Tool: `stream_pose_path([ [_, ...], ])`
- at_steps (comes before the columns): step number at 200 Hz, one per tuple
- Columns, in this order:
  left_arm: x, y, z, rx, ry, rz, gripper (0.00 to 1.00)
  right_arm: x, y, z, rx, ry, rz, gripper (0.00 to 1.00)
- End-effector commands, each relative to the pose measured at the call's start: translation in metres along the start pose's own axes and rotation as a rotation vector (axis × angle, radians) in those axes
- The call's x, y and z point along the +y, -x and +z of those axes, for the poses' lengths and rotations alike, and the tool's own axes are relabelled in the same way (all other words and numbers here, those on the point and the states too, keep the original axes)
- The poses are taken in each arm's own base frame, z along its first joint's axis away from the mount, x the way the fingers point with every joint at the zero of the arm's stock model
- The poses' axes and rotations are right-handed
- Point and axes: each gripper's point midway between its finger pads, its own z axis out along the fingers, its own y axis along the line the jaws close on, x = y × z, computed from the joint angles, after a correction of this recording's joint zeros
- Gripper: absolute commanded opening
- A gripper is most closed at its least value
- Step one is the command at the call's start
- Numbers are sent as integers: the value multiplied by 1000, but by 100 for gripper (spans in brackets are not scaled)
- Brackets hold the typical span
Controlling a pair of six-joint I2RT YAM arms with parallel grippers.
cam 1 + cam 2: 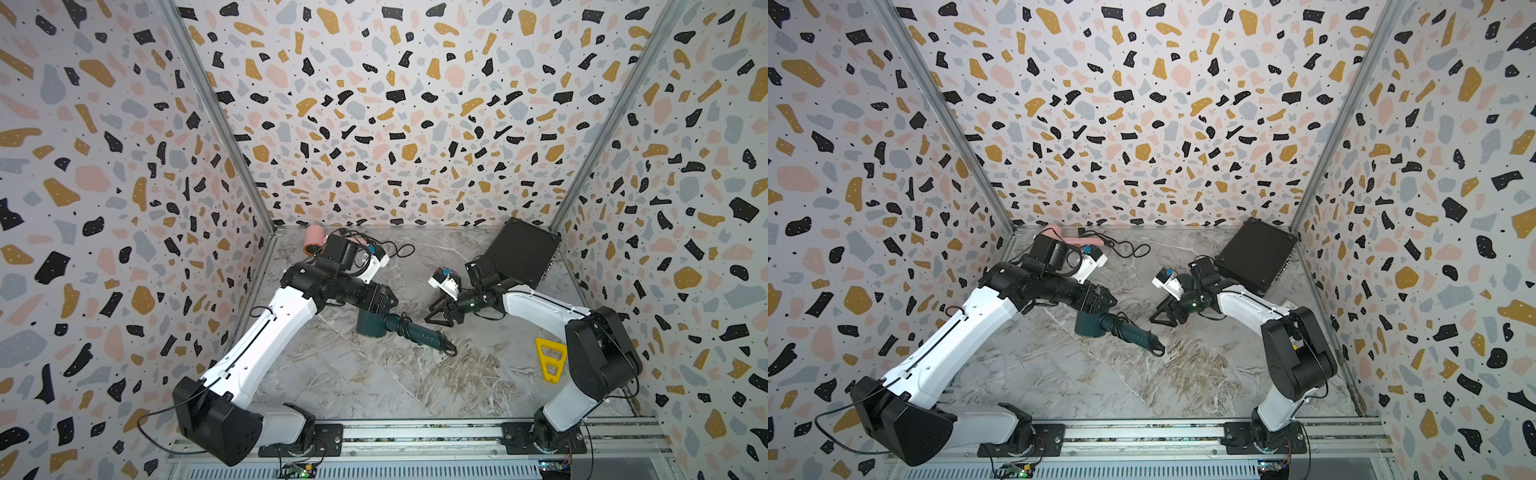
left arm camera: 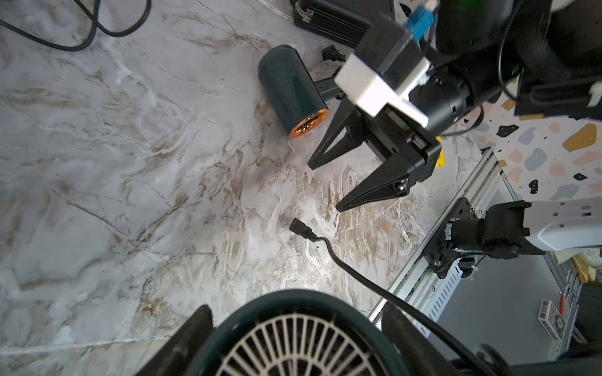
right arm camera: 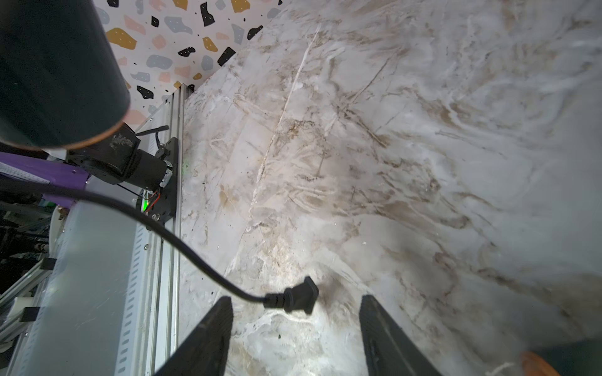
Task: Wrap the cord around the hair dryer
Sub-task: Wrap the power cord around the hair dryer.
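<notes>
Right jaws gape near plug (image 3: 293,298) (untouched); left jaws clamp hair dryer (image 1: 371,328).

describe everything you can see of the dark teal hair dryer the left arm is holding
The hair dryer is dark teal and glossy, plastic-looking: a short round barrel with a white ribbed rear grille and a straight handle angled toward the right arm. The left gripper has its jaws shut on the barrel. Black cord loops around the handle near the barrel; its plug lies on the marble table. Whether the dryer rests on the table, I cannot tell.
</notes>
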Motion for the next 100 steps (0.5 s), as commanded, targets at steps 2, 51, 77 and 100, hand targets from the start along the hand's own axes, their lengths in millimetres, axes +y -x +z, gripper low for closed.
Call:
stream_pose_path([
  [2,-7,12,-15,-18,10,-50,0,0,27,-10,-191,-60,-56,65],
  [51,-11,28,-33,-38,45,-81,0,3,12,5,-369,-92,-18,68],
  [77,-13,36,-42,-54,52,-88,0,13,7,19,-399,-119,-20,69],
  [100,-19,42,-47,-71,33,-91,0,17,4,24,-423,-140,-15,69],
])
